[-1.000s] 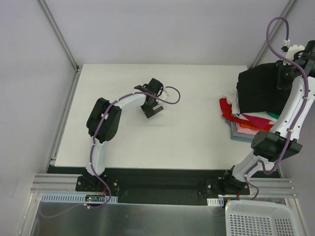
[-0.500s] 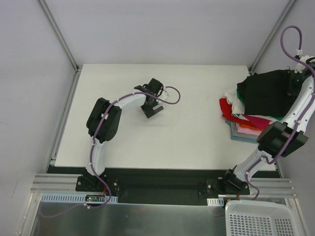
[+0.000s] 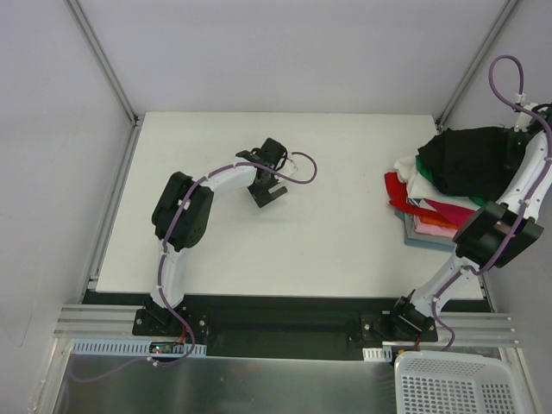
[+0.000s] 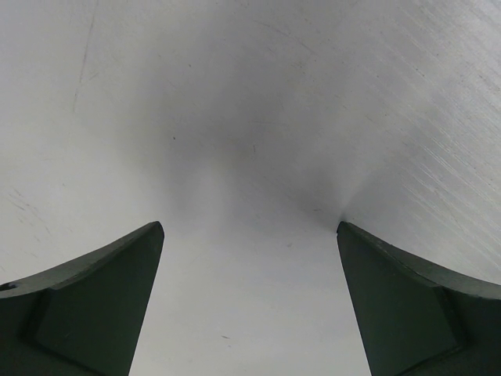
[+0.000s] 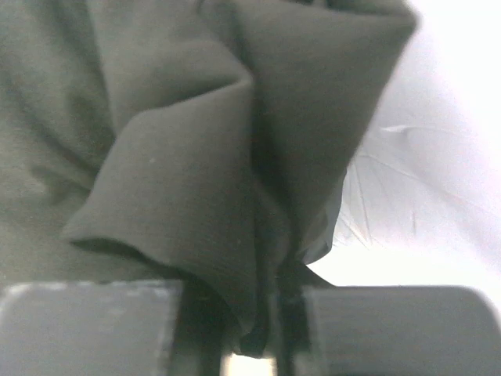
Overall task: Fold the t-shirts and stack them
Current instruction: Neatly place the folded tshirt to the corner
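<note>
- Black soft cloth t-shirt (image 5: 196, 157) is bunching up between my right gripper (image 5: 274, 317) fingers, which are pinching tight on a fold of it.
- The shirt is sitting crumpled over the stack of folded coloured t-shirts (image 3: 429, 222), at three o'clock on the white table (image 3: 328, 250).
- My left gripper (image 4: 250, 301) is hanging spread wide over bare tabletop, just toward nine o'clock of the table's middle, gripping nothing.

Black t-shirt (image 3: 461, 164) over folded stack (image 3: 435, 222)
</note>
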